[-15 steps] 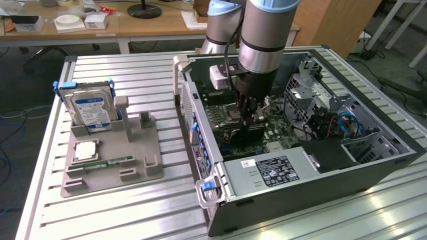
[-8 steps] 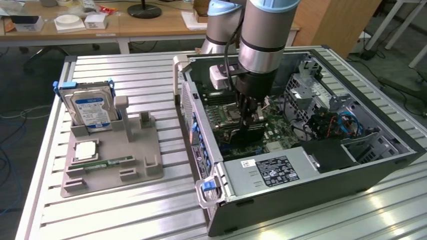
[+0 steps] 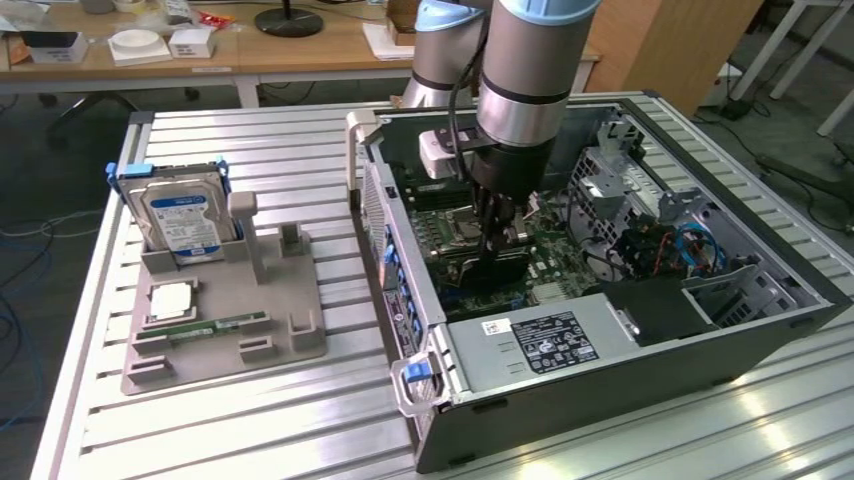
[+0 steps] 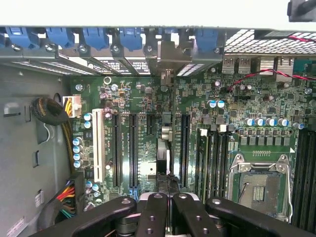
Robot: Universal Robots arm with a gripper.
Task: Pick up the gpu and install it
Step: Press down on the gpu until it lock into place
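Inside open computer case (image 3: 641, 330), my claw (image 3: 501, 232) clamped tight on gpu (image 3: 497, 268), card held edge-on over motherboard (image 4: 148, 123). Judge card light, stiff, fragile: hold bare top edge, spare components. Wrist view gives slot alignment: gpu (image 4: 165, 148) above expansion slots, bracket toward blue latches (image 4: 94, 37). Exterior view gives height, also hard drive (image 3: 184, 222) on desk (image 3: 254, 420) at exterior view's left.

The arm points straight down, its gripper (image 3: 501, 240) closed tight.
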